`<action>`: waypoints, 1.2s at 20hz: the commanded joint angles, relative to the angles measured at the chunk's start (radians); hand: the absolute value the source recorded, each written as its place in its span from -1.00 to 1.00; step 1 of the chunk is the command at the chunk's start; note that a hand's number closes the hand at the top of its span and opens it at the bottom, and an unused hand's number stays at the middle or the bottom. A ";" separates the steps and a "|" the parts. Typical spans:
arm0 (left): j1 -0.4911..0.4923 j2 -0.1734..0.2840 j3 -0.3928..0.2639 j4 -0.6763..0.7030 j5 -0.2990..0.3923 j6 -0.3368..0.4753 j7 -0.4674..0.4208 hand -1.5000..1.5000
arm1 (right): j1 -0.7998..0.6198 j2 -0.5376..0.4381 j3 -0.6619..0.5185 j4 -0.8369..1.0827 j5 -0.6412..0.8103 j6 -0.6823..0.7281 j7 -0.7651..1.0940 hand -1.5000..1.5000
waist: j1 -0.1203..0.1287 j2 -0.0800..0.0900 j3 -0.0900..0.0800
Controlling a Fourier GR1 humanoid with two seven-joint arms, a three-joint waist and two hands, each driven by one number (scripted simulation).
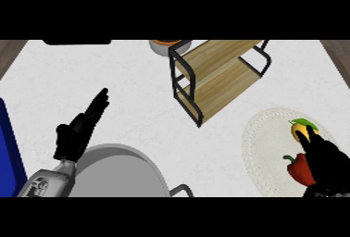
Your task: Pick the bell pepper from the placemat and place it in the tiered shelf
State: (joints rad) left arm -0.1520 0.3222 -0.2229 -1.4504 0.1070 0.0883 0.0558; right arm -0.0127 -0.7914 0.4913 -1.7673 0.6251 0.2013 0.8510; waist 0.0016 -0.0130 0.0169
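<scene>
At the far left edge, well to the left of the tiered shelf (219, 76), a blue object (8, 152) is partly seen; what it is cannot be told. Next, lower left of the shelf, the left hand (78, 129) is held with its fingers straight and released, nothing being grasped; it appears to be resting above a grey round pan (126, 173), whose handle stub pokes out at the lower right. The white counter (96, 74) is seen beneath everything. The wooden shelf with its black frame is found at the upper middle, and an orange-topped cup (164, 45) is partly hidden just behind its upper left corner. To the lower right of the shelf a pale round placemat (263, 143) is laid, and on it the red bell pepper (298, 170) is seen, with a yellow fruit (301, 127) lying nearer the shelf. The right hand (327, 159) is placed over the mat, touching or just beside the pepper; whether its fingers are clenched round it cannot be told. It is judged that the pepper is not yet lifted. From here, the yellow fruit could be nudged or taken by mistake, since it lies at the fingertips, and the carried pepper could be knocked against the shelf's black frame.
</scene>
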 commanded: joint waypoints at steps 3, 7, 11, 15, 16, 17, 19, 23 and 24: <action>0.105 -0.012 -0.019 0.060 -0.008 -0.012 0.018 0.00 | -0.020 0.062 0.013 0.106 0.041 -0.025 -0.043 -1.00 | 0.011 0.016 -0.016; 0.132 0.010 -0.007 0.038 -0.006 -0.040 0.009 0.00 | -0.044 0.057 0.022 0.129 0.053 -0.006 -0.109 1.00 | 0.018 0.014 -0.016; 0.148 -0.009 0.000 0.099 -0.017 -0.041 -0.059 0.00 | -0.024 0.067 0.018 0.200 0.078 -0.091 -0.227 1.00 | 0.010 0.019 -0.016; 0.119 -0.014 0.009 0.094 -0.023 -0.037 -0.010 0.00 | -0.044 0.119 0.050 0.153 0.133 -0.079 -0.164 1.00 | 0.004 0.015 -0.018; 0.087 -0.004 0.030 0.096 -0.006 -0.052 0.009 0.00 | -0.078 0.103 0.019 0.211 0.138 -0.090 -0.209 1.00 | 0.007 0.017 -0.017; 0.148 -0.005 0.009 0.047 -0.012 -0.053 -0.006 0.00 | -0.052 0.086 -0.002 0.225 0.147 -0.128 -0.226 1.00 | 0.010 0.014 -0.016; 0.106 -0.023 0.004 0.040 -0.041 -0.020 0.035 0.00 | -0.058 0.110 0.007 0.186 0.180 -0.136 -0.205 1.00 | 0.003 0.013 -0.017; 0.108 -0.017 0.009 0.063 -0.032 -0.048 -0.003 0.00 | -0.156 0.002 -0.066 0.198 0.003 -0.065 -0.535 1.00 | 0.024 0.022 -0.016; 0.092 -0.020 0.008 0.062 -0.043 -0.033 0.019 0.00 | -0.144 -0.032 -0.087 0.196 -0.039 -0.075 -0.638 1.00 | 0.017 0.022 -0.015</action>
State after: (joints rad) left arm -0.1366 0.3111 -0.1932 -1.4649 0.0813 0.0504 0.0657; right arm -0.1241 -0.7651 0.4463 -1.5872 0.6877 0.1080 0.4401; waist 0.0098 -0.0141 0.0121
